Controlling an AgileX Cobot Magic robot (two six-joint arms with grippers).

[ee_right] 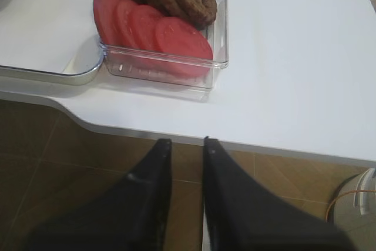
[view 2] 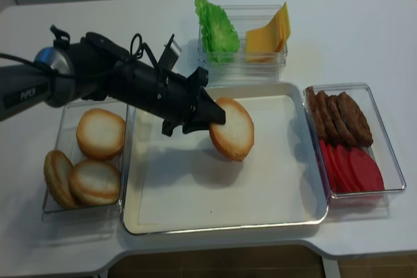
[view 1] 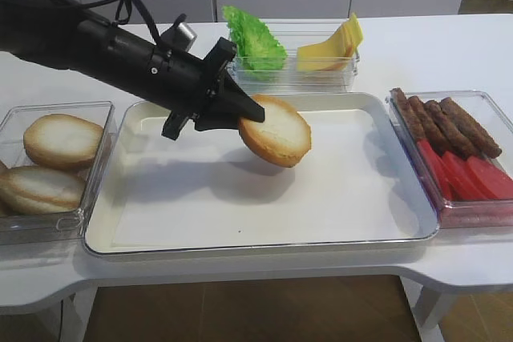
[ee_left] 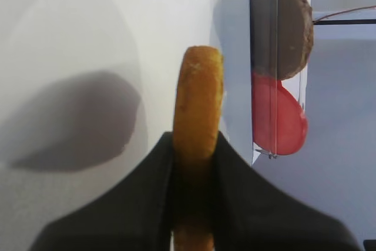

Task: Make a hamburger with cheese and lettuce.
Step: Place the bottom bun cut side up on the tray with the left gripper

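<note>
Our left hand (ee_left: 194, 163) is squeezed shut on the bun half (view 1: 275, 130), holding it on its edge above the middle of the tray (view 1: 377, 222). If we let go now, it may roll or land crust-up.

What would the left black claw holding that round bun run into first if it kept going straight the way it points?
Probably the bare floor of the white metal tray: the left gripper slants down and rightward, its golden-brown bun half leading. Depth is unclear.
</note>
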